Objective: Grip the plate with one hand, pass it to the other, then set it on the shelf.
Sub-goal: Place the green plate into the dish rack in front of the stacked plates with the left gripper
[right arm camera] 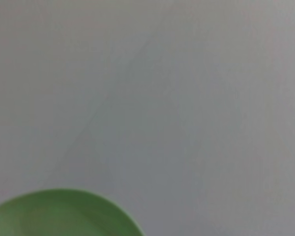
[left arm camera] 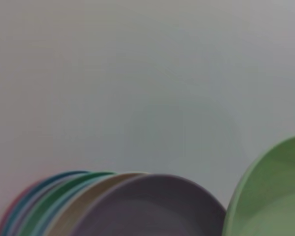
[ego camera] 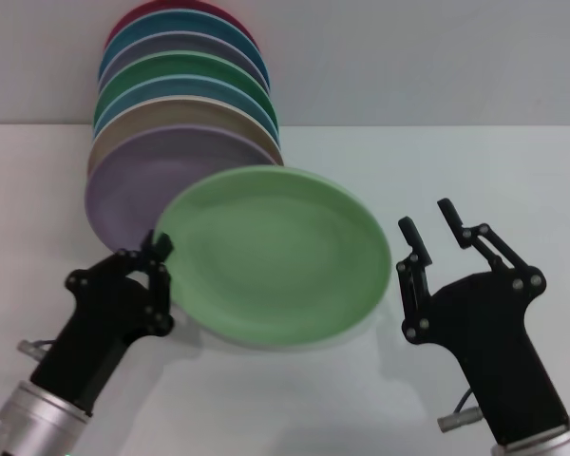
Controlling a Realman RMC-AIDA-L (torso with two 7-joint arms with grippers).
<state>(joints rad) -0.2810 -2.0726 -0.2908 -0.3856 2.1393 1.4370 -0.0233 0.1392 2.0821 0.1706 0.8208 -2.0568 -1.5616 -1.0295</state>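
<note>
The plate (ego camera: 275, 252), round and light pastel green, hangs tilted just above the white table in the middle of the head view. My left gripper (ego camera: 158, 255) is shut on its left rim. To the right of the plate's right rim my right gripper (ego camera: 426, 217) stands open, a small gap away and touching nothing. An edge of the plate (left arm camera: 270, 196) shows in the left wrist view. Part of the plate (right arm camera: 59, 216) also shows in the right wrist view. The shelf is hidden behind the row of standing plates.
A row of several upright plates stands at the back left, with a lilac plate (ego camera: 133, 185) in front, then a beige plate (ego camera: 123, 133), a dark green plate (ego camera: 185, 68) and others. The white table (ego camera: 475, 161) extends to the right.
</note>
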